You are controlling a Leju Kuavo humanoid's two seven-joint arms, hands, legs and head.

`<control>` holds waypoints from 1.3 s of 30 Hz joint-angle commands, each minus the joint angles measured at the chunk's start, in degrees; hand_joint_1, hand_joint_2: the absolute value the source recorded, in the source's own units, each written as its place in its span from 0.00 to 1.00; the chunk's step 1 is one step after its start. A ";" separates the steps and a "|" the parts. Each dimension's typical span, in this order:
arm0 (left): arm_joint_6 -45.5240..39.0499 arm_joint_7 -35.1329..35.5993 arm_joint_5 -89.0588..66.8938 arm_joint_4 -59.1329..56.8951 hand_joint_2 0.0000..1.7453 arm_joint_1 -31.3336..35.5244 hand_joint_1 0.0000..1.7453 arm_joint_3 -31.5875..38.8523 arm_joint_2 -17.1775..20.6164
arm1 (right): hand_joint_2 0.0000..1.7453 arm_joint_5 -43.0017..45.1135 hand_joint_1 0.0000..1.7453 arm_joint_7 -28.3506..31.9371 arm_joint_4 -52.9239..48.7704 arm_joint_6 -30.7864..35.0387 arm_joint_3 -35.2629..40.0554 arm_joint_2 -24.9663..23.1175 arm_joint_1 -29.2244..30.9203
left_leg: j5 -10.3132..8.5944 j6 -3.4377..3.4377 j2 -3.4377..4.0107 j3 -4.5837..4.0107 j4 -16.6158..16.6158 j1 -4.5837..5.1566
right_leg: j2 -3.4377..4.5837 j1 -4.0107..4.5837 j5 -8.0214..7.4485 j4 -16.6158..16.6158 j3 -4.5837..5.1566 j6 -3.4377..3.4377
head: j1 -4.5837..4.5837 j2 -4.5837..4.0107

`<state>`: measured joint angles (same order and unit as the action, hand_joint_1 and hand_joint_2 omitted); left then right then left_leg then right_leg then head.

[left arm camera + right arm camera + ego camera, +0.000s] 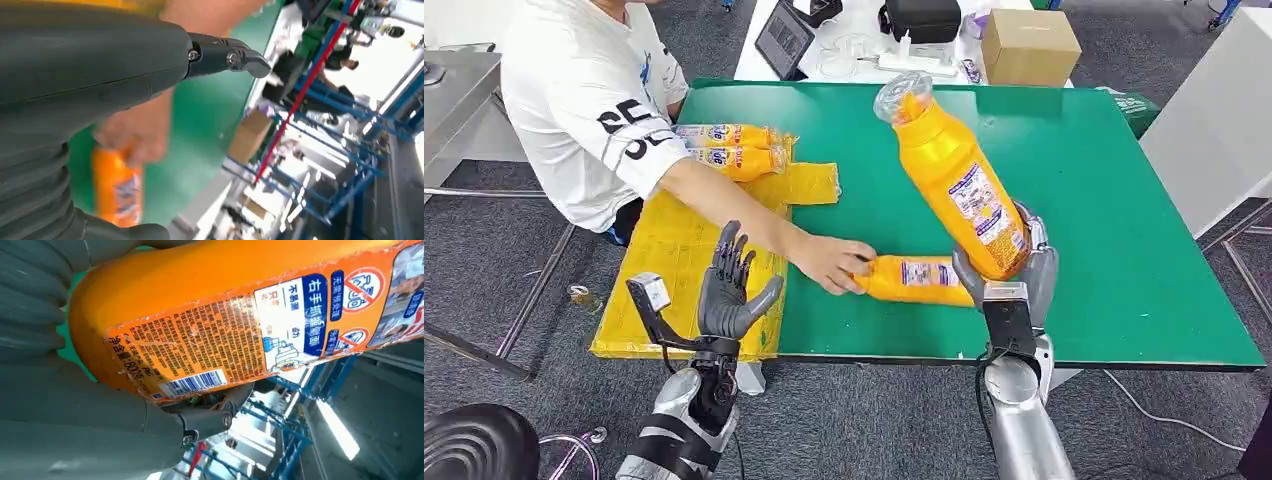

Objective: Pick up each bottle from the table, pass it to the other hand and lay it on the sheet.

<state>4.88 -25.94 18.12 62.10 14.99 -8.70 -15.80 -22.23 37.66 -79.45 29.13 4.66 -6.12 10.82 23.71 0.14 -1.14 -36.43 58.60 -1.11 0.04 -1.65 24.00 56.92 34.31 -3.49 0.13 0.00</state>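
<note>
My right hand [1024, 265] grips a large orange bottle [952, 170] by its base and holds it nearly upright above the green table [1114, 200], clear cap tilted away; its label [250, 335] sits close in the right wrist view. My left hand [729, 290] is raised with fingers spread and holds nothing, over the yellow sheet [674, 250] at the table's left end. A person's hand [829, 262] holds a second orange bottle [914, 280] lying on the table just left of my right hand; it is blurred [117, 190] in the left wrist view. Two more bottles [729, 150] lie on the sheet.
The person in a white shirt [589, 95] sits at the table's left, forearm stretched across the sheet. A cardboard box [1029, 45], a tablet [784, 38] and a black case [924, 18] stand on a white table behind. The green table's right half is bare.
</note>
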 commanded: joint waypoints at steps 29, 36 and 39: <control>6.39 1.19 -4.32 -1.46 1.00 0.75 0.00 -15.63 3.06 | 1.00 -4.34 1.00 2.22 32.66 -12.05 23.91 -6.32 4.25 | 0.05 -0.04 0.10 0.17 -0.07 -0.09 | 0.01 0.14 0.05 -0.07 -0.17 0.17 | 0.00 0.00; 10.45 1.19 -0.72 0.12 1.00 -0.25 1.00 -14.92 3.12 | 1.00 -4.51 1.00 2.34 34.76 -13.24 24.64 -6.56 4.86 | 0.07 -0.04 0.15 0.15 -0.05 -0.08 | 0.05 0.13 0.05 -0.05 -0.14 0.16 | 0.02 0.00; 14.20 1.10 2.34 0.39 1.00 -0.58 1.00 -14.87 3.44 | 1.00 -4.50 1.00 2.34 35.76 -13.86 24.87 -6.63 5.29 | 0.10 -0.05 0.17 0.22 -0.06 -0.11 | 0.05 0.16 0.06 -0.07 -0.21 0.20 | 0.02 0.00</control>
<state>14.12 -25.35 16.68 65.42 12.84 -21.46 -13.29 -26.34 39.87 -50.58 16.68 25.68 -12.50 13.05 23.71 0.16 -1.11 -36.49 58.58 -1.17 0.04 -1.59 24.01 56.92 34.36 -3.47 0.15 0.00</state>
